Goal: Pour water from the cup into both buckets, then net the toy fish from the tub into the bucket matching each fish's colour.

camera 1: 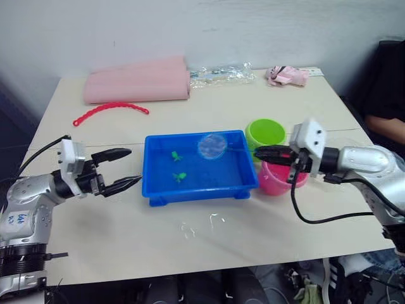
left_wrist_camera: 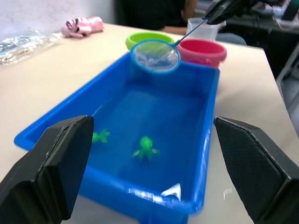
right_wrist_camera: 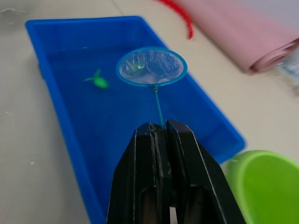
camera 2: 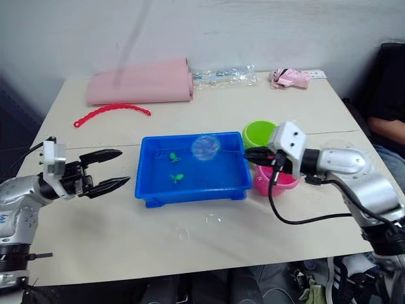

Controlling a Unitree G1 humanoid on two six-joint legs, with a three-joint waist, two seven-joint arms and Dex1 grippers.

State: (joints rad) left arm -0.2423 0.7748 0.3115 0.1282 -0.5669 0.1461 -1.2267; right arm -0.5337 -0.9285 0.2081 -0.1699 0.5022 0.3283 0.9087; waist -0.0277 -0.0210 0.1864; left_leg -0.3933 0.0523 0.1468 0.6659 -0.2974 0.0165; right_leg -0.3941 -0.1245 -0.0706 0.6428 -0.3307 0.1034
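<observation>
The blue tub sits mid-table with two green toy fish in it. My right gripper is shut on the thin handle of the net, whose blue-rimmed hoop hovers over the tub's far right part. In the right wrist view one fish shows through the mesh. Just right of the tub are the buckets, the green one behind and the pink one below my right wrist. The clear cup stands to the right of the pink bucket. Left of the tub, my left gripper is open and holds nothing.
A rolled pink cloth, a clear plastic bag and a pink toy lie along the table's far edge. A red beaded strip lies at the left. Water drops spot the table before the tub. A person sits at the right.
</observation>
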